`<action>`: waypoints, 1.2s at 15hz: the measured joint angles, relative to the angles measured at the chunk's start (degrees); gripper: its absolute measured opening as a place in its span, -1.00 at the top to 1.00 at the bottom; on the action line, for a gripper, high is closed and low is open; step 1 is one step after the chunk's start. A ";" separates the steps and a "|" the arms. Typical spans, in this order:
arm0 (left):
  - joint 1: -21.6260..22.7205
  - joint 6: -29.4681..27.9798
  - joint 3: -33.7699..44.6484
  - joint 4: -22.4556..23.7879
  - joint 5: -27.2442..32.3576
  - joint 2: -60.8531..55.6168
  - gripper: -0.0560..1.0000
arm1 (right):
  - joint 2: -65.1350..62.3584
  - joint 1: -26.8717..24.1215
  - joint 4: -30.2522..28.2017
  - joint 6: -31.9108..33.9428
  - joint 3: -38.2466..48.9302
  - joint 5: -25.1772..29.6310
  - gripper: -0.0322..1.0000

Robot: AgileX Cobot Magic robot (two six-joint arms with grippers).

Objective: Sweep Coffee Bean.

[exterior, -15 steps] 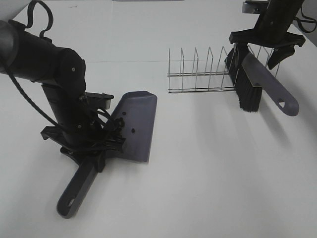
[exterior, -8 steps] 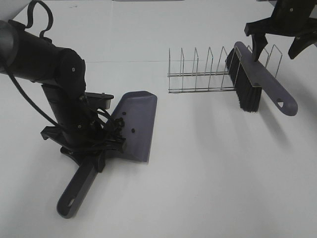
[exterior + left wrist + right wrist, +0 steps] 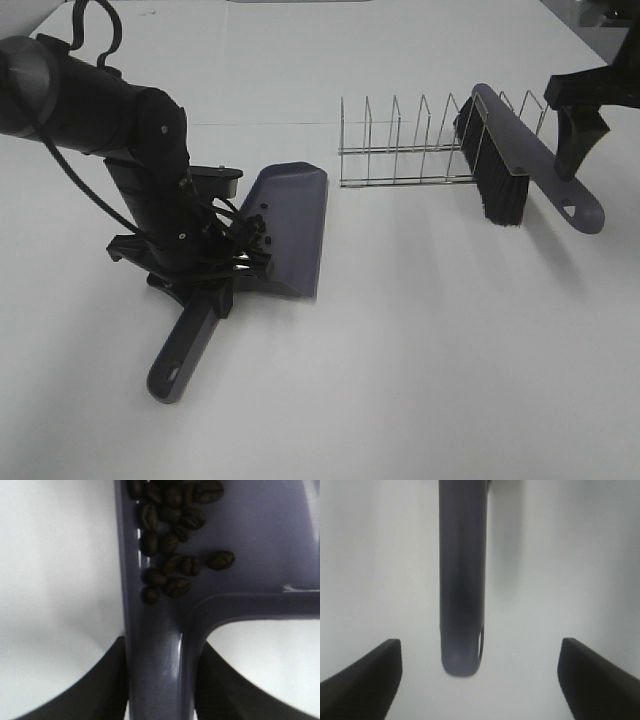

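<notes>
**Desk:** What changed since a second ago?

**Photographer:** Up and to the right, slightly — that is where the left gripper (image 3: 235, 262) has carried the dustpan (image 3: 293, 228), while the right gripper (image 3: 580, 130) has let go of the brush (image 3: 520, 160) and pulled out toward the right edge of the table (image 3: 420, 340).

**Desk:** State of the two grippers now?

**Photographer:** Left one clamped tight on the dustpan where handle meets pan; the wrist view shows its dark fingers (image 3: 100, 685) pressed against both sides of the grey-purple stem. Right one has its jaws spread wide, hanging clear above the brush handle's end, touching nothing.

**Desk:** And the coffee bean?

**Photographer:** Coffee bean (image 3: 172, 540) sits inside the dustpan — a loose dark cluster gathered against one side wall near the handle junction. From the high camera only a few dark specks show on the pan.

**Desk:** The brush?

**Photographer:** Resting in the end slots of the wire rack (image 3: 410, 150), bristles down, handle slanting out toward the right.

**Desk:** Any brand or lettering?

**Photographer:** None readable on any item.
</notes>
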 joint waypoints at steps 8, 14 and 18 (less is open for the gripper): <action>0.00 -3.61 -7.22 4.24 5.33 4.13 0.27 | -24.81 0.00 2.12 -0.23 16.21 0.06 -0.52; 0.00 -2.98 -7.56 1.66 5.90 3.84 -0.19 | -36.15 0.00 2.12 -0.23 16.39 0.11 -0.52; 0.00 -2.92 -7.22 2.98 11.06 -0.63 -0.20 | -42.69 0.00 2.12 -0.17 16.39 0.17 -0.52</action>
